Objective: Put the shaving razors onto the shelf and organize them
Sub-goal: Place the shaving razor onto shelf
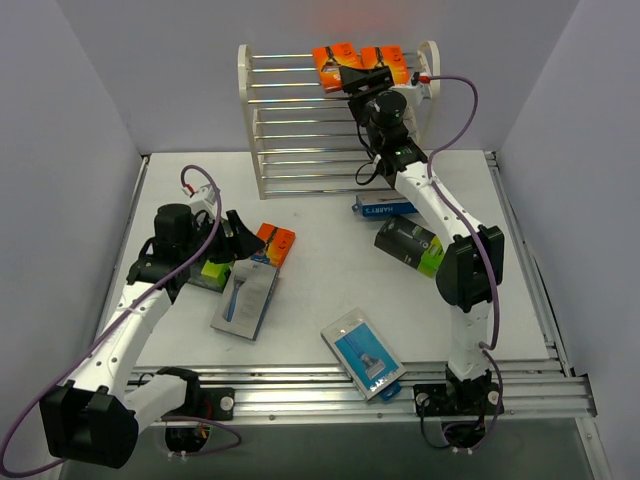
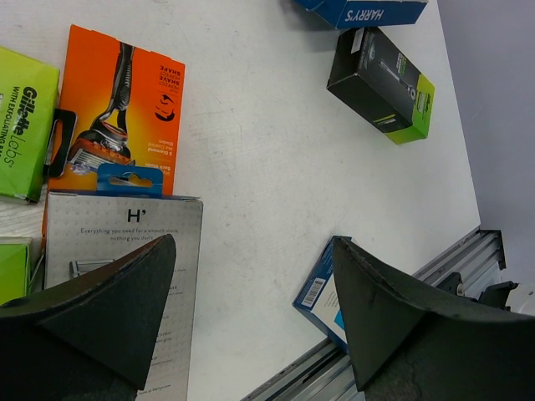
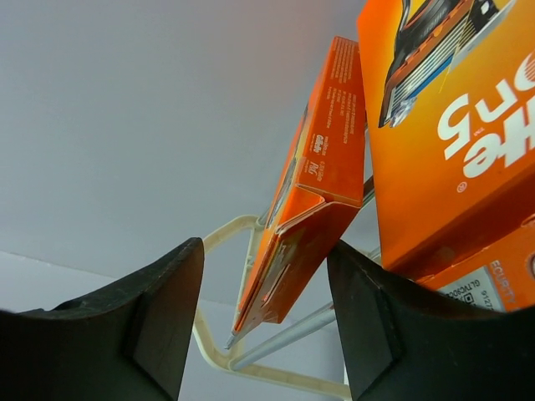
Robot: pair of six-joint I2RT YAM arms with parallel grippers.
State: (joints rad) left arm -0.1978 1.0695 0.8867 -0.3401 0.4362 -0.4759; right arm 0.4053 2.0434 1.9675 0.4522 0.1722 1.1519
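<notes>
**Shelf.** The shelf (image 1: 300, 135) has white rounded side panels and tiers of thin silver rods, and it stands at the far side of the bench (image 1: 320, 280). Two glossy card razor packs stand side by side on its top tier, the left orange pack (image 1: 333, 66) and the right orange pack (image 1: 388, 62). The right wrist view shows a printed razor head and large white lettering on the nearer pack, of which only a "5" reads clearly. The other pack shows its narrow edge and leans.

**Right pincer** (image 1: 365, 80). At the top tier, just before these packs. Its jaws are spread and touch no card.

**Left pincer** (image 2: 251, 246). Hovers over the bench's left part with jaws spread wide, holding nothing.
- Below it lies the grey flat pack (image 2: 125, 251), matt card marked "H'", with its long axis running roughly near to far.
- The pack's blue hang tab overlaps the third orange pack (image 2: 117, 109), which lies flat, face up.
- Beside these, the lime-green box (image 2: 25, 125) reads "Gillette labs".

**Right part of the bench.**
- The blue box (image 2: 359, 12), marked "HARRY'S", lies just before the shelf.
- The black-and-lime box (image 2: 380, 83) lies near it.
- The blue flat pack (image 1: 365, 352) lies askew at the near edge.
</notes>
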